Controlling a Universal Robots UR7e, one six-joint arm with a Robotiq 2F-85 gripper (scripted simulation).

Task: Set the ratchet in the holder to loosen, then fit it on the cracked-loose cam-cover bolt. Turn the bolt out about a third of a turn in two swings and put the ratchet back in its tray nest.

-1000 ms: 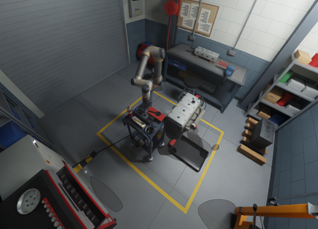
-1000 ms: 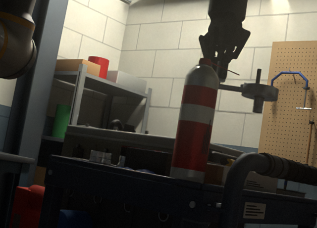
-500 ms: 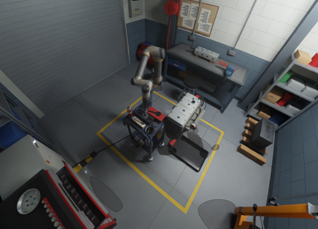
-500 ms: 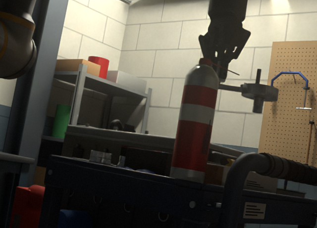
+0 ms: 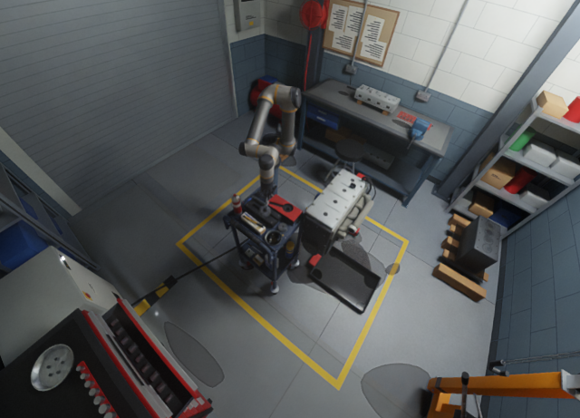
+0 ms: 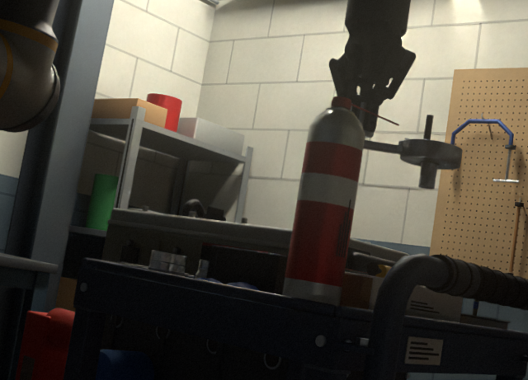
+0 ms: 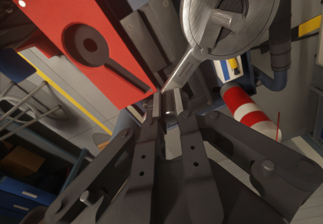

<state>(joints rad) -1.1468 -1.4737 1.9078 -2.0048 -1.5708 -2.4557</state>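
Note:
The ratchet point(image 7: 211, 29) hangs in the air above the cart, its round steel head point(image 6: 430, 154) pointing away from me with the square drive stub downward. I hold it by the handle in my gripper point(image 7: 167, 106), which is closed on it. Below lies the red tray point(image 7: 79, 42) with its empty ratchet-shaped nest point(image 7: 91, 47). The grey holder block point(image 7: 151, 42) sits beside the tray on the cart top point(image 5: 264, 217). The white engine with the cam cover point(image 5: 339, 200) stands to the right of the cart; its bolt is too small to pick out.
A red-and-white spray can point(image 6: 328, 201) stands upright on the cart edge, close beside my gripper and partly hiding the ratchet handle from the second side camera. A push handle with a dark ribbed grip curves over the cart corner. A drain pan point(image 5: 344, 278) lies on the floor.

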